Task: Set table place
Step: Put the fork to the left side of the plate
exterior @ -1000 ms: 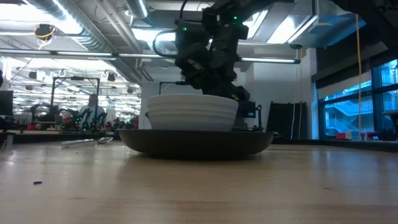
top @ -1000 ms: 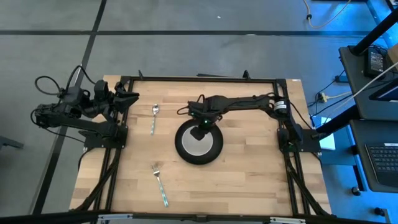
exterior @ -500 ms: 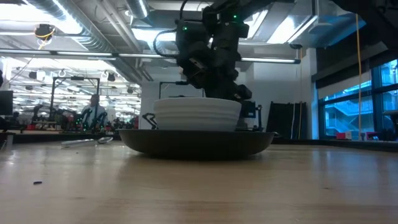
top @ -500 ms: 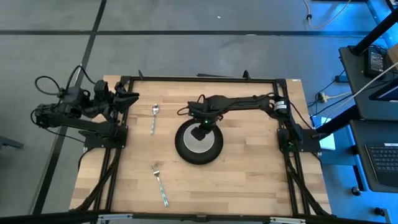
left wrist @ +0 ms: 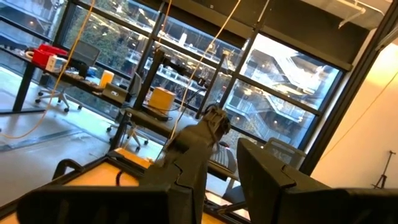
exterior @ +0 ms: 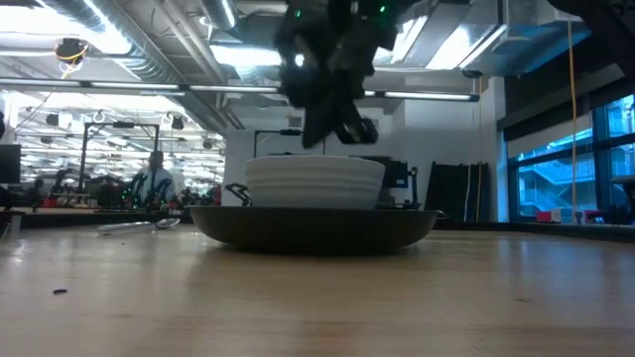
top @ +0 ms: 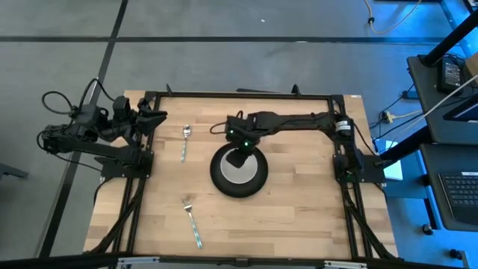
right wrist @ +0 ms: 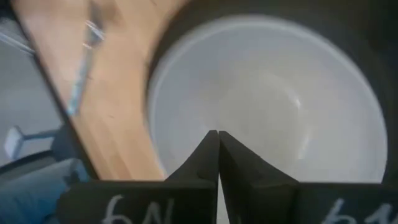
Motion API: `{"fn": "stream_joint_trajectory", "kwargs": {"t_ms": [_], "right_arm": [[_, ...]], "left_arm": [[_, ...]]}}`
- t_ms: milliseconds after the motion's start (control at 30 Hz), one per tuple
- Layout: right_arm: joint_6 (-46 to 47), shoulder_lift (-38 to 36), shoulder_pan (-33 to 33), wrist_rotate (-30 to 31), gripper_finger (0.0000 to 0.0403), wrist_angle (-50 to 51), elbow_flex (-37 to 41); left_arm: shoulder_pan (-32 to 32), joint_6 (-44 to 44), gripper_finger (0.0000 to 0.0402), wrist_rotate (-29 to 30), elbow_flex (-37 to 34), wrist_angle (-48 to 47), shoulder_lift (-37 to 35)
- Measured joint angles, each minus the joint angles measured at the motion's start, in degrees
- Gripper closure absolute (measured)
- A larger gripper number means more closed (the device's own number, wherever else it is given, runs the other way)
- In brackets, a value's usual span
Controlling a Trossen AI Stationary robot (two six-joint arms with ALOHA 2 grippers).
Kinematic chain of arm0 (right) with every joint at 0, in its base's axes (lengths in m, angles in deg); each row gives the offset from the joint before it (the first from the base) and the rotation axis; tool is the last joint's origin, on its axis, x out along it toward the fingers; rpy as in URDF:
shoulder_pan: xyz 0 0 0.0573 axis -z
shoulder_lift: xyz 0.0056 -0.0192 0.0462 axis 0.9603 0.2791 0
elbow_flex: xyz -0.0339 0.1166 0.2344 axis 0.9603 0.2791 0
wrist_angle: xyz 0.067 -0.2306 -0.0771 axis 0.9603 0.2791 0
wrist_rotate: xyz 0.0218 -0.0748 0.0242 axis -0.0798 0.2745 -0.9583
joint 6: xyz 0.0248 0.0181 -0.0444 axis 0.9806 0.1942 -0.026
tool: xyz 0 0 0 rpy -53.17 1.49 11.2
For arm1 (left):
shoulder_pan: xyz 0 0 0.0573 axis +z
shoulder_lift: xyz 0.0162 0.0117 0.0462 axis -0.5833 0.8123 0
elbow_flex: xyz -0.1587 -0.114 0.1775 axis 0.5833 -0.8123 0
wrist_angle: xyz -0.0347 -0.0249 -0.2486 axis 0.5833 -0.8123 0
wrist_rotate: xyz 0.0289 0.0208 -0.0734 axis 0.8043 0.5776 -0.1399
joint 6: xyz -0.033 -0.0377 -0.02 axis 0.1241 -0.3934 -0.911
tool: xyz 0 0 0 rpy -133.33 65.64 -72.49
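Above the white bowl (top: 239,172), seated in the black plate (top: 258,181) mid-table, right gripper (top: 240,155) hovers, fingers together, empty. Left gripper (top: 154,116) parked at table edge, apart. Next, probably: fetching fork (top: 191,217) and spoon (top: 185,140).

Beyond the table: grey concrete floor (top: 224,67) crossed by dark seams. Black desk with open laptop (top: 463,196) at one side. Yellow box (left wrist: 163,98) and red case (left wrist: 46,56) on desks before tall dark-framed windows (left wrist: 273,93). Person in distance (exterior: 154,178).
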Motion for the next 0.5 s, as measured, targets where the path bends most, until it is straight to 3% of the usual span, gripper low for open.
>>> {"fn": "stream_joint_trajectory", "kwargs": {"t_ms": [267, 400, 500], "right_arm": [[-0.02, -10.53, 0.45, 0.05, 0.0393, -0.04, -0.02], [-0.19, -17.52, -0.47, 0.34, 0.0392, -0.21, -0.02], [-1.48, -23.30, -1.79, 3.54, 0.0392, -0.51, -0.04]], "left_arm": [[0.00, -0.56, 0.0319, 0.02, 0.00, -0.02, 0.00], [0.00, -4.86, 0.0319, -0.15, 0.00, 0.11, 0.53], [0.00, -6.51, 0.0319, -0.09, -0.03, -0.21, 1.29]]}}
